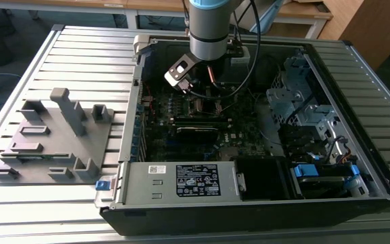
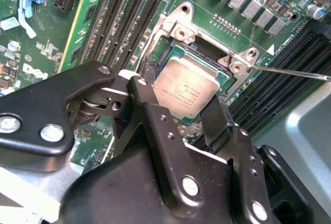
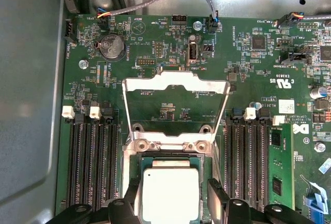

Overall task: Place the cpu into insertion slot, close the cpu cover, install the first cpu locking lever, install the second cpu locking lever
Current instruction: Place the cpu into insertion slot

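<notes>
Within the computer case [image 1: 249, 216], the gripper [image 3: 174, 188] hangs directly over the insertion slot [image 3: 168, 157], jaws spread astride it; the cpu cover [image 3: 176, 81] stands swung open off the slot, and the cpu [image 3: 170, 195] lies in the slot.

The exterior view is standing well back and high, looking down at a slant over the whole open computer case [image 1: 249, 219] lying on the slatted counter [image 1: 79, 46], with my arm [image 1: 212, 25] hanging into it from above. The first wrist view is riding over the motherboard [image 3: 165, 43], facing almost straight down at it from close by. The second wrist view is sitting closer still, peering obliquely past my gripper [image 2: 181, 97]. Both wrist views are sharing the cpu [image 3: 170, 193] and the memory slots [image 3: 93, 167] flanking it; the exterior view is taking in that same board from afar.
</notes>
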